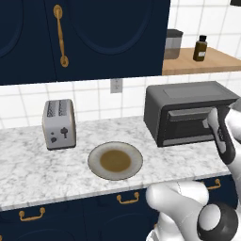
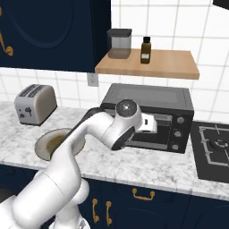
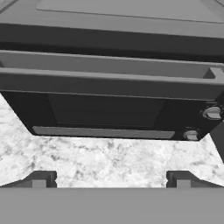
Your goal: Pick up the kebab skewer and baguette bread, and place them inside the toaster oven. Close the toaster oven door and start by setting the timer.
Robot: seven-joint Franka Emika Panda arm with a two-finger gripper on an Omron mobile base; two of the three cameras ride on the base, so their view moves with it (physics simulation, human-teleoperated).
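Facing the toaster oven [image 3: 113, 65] squarely, the claw [image 3: 111, 179] is seen spread to its full width with nothing held, its tips hanging over the marble tabletop [image 3: 100, 157] just short of the toaster oven door [image 3: 105, 109], which looks shut. The skewer and baguette cannot be made out; the plate [image 1: 115, 161] at 9 o'clock of the oven lies bare. If the door is judged next, the bar handle [image 3: 105, 83] at 12 o'clock is best straddled level and centred.
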